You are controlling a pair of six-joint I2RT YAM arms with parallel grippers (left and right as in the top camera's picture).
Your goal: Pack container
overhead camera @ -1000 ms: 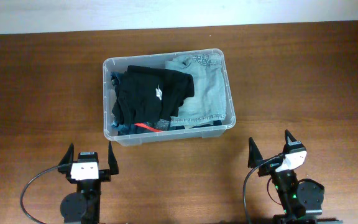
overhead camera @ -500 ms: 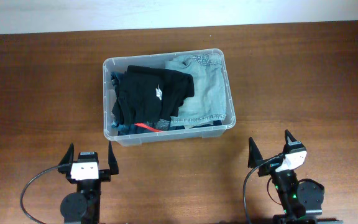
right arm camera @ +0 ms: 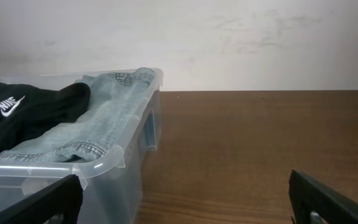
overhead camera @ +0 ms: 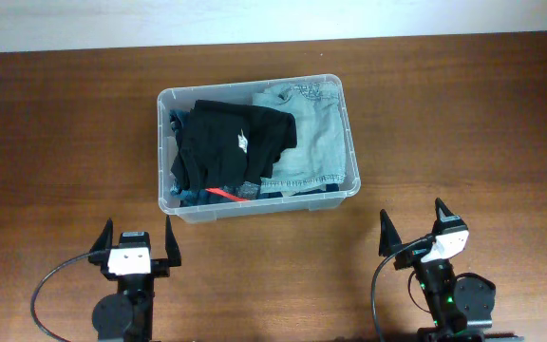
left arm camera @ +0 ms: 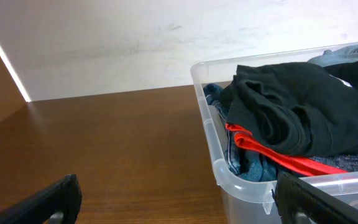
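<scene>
Two arms are resting at the near edge of the brown wooden table (overhead camera: 55, 142), and nothing is differing from a second ago: every item is lying in the same spot and both arms are keeping the same pose. At near left, the left gripper (overhead camera: 139, 228) is pointing toward the far side with its black fingers spread wide and nothing between them; in its wrist view the fingertips are sitting at the two bottom corners. Around the centre, well beyond both grippers, the container (overhead camera: 245, 85) is standing on the table, a clear plastic bin with rounded corners, its long side running left to right. Inside it, a black Nike garment (overhead camera: 226, 142) is lying bunched over the left half, on top of darker blue denim (overhead camera: 186, 196), with a red strip (overhead camera: 218, 194) poking out at its near edge. To the right, folded light-blue jeans (overhead camera: 316, 133) are filling the right half, touching the black garment and the right wall. At near right, the right gripper (overhead camera: 410, 214) is likewise holding its fingers wide apart and empty, well clear of the bin.
</scene>
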